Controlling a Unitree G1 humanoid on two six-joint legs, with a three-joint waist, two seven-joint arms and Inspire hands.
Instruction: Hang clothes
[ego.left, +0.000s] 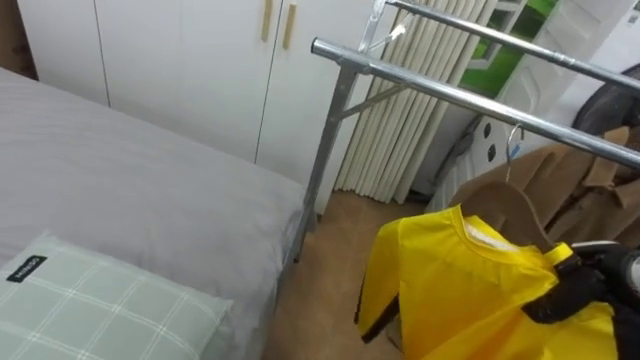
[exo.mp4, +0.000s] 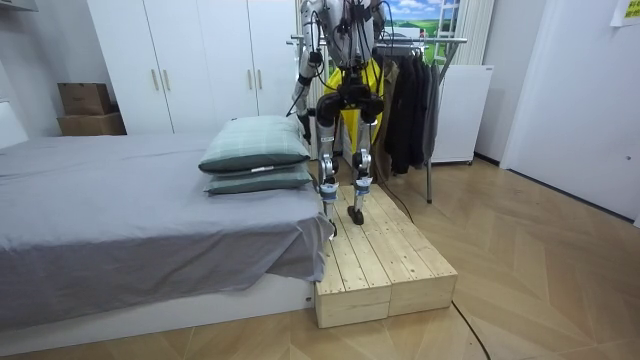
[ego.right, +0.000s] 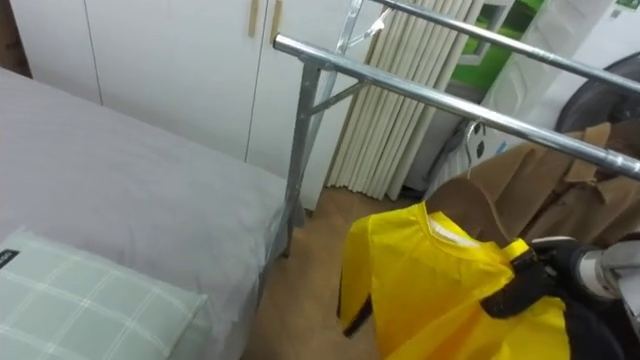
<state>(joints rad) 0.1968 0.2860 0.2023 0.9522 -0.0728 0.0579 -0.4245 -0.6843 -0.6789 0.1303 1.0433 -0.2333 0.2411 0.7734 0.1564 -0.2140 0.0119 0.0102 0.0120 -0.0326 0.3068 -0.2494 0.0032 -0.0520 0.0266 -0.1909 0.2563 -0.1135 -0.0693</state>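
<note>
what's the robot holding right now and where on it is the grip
The right hand holds the yellow shirt-like garment by its shoulder, just beside the collar, below the grey metal rack rail.

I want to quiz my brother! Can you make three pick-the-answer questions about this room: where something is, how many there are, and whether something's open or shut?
1. Where is the yellow shirt? A in a basket. B on a chair. C in the robot's right hand.
2. How many pillows are stacked on the bed? A one. B two. C five.
3. The white cupboard doors are: A shut. B wide open. C missing.
Answers: 1 C, the hand grips its shoulder, below the rail. 2 B, one lies on another. 3 A, they sit flush.
</note>
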